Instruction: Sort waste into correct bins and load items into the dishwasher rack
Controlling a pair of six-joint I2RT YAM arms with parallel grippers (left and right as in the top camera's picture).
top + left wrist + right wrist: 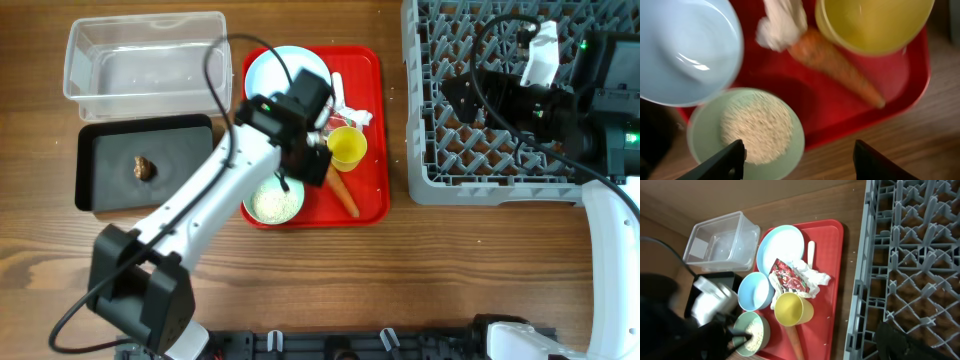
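On the red serving tray (370, 190) lie a pale blue plate (278, 68), a white spoon (338, 84), a crumpled napkin (816, 279), a red-and-white wrapper (788, 275), a blue bowl (755, 291), a yellow cup (347, 148), an orange carrot (346, 197) and a bowl of rice-like grains (273, 204). My left gripper (300, 178) hangs open over the tray's front, one fingertip (725, 161) at the rice bowl (747, 131), nothing between the jaws. The brown food lump (142, 167) sits in the black tray (100, 165). My right gripper (455, 100) stands open above the dishwasher rack (425, 150).
The clear tub (145, 55) stands behind the black tray at the back left. The grey rack fills the right side, its upright pegs under my right arm. Bare wooden table runs along the front edge.
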